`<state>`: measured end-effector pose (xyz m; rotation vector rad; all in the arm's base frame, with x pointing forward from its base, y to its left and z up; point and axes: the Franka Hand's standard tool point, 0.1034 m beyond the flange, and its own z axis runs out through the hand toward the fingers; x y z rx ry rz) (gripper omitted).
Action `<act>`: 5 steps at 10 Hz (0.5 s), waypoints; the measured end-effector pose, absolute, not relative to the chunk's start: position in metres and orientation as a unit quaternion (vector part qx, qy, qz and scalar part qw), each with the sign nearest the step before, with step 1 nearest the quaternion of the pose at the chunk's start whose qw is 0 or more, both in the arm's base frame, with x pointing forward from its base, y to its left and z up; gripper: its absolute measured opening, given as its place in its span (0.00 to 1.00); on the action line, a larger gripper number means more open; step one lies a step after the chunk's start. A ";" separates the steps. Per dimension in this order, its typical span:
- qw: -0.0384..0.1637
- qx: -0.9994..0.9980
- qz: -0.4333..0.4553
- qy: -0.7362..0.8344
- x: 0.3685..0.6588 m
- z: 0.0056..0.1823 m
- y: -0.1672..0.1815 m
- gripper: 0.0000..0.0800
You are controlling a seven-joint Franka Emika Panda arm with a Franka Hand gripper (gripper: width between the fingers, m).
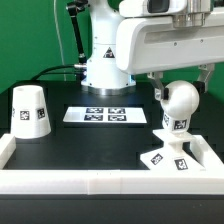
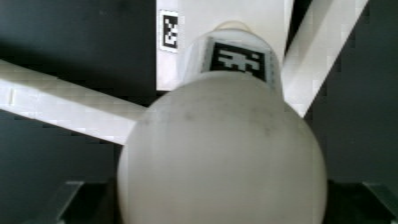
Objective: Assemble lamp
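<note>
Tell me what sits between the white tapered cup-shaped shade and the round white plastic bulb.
The thin flat white marker board lies on the black table between shade and bulb, shown in the exterior view.

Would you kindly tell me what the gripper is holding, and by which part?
The round white plastic bulb, clasped by the gripper at its rounded globe, tagged neck pointing down.

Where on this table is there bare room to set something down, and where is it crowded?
Free: the black tabletop between the shade and the marker board, and the wide strip from the marker board to the front wall. Crowded: the corner at the exterior view's right, where the gripper holds the bulb over the base.
</note>
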<state>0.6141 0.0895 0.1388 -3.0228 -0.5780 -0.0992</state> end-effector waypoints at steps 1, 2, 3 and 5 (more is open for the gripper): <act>0.031 -0.981 -0.032 -0.188 0.614 0.139 0.089 0.70; 0.031 -0.981 -0.032 -0.188 0.614 0.139 0.089 0.70; 0.030 -0.979 -0.035 -0.200 0.618 0.137 0.083 0.70; 0.025 -0.981 -0.065 -0.181 0.610 0.139 0.083 0.70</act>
